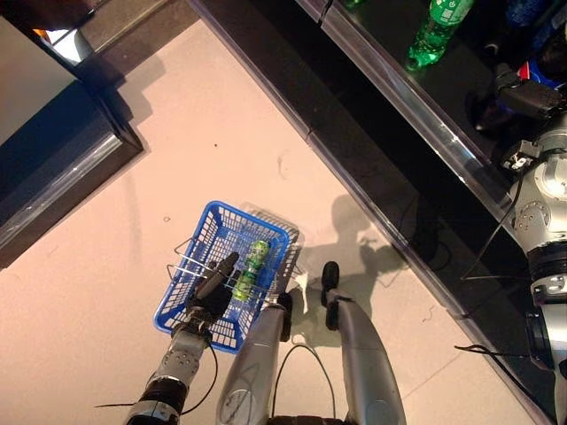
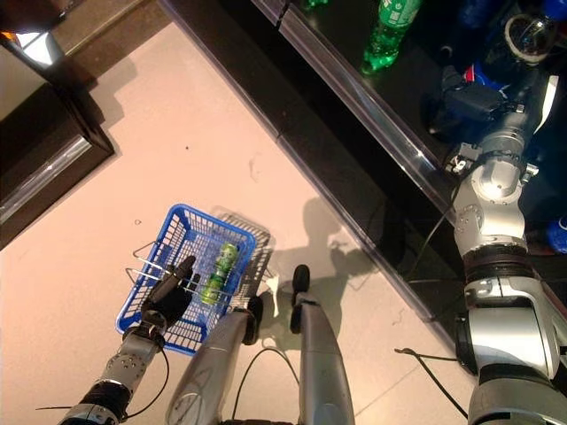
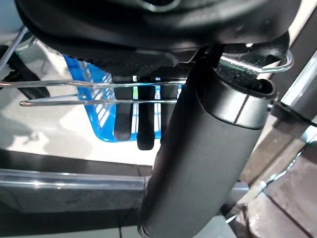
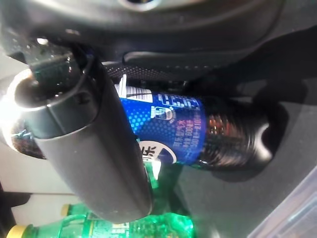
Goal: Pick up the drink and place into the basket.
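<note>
Dark cola bottle with blue label lying against the palm of the right hand up on the black shelf, thumb crossing the label and fingers still spread open about its body, so not yet clasped or lifted clear. Likely full and fairly heavy for its size, with smooth rigid plastic walls prone to slipping; best held round the labelled middle rather than at the ribbed dark end or the neck. Beside it on the same shelf, green bottles, one standing near the front edge, more crowded just beside the hand in the right wrist view. Well apart, down on the pale floor, blue plastic basket with wire handles, hanging from the left hand, whose fingers curl round those handles. Already inside the basket: one green bottle lying on its side across the mesh bottom, with bare room left beside it. Probably a long carry from shelf down to basket, with risk of the bottle sliding in the grasp on the way.
</note>
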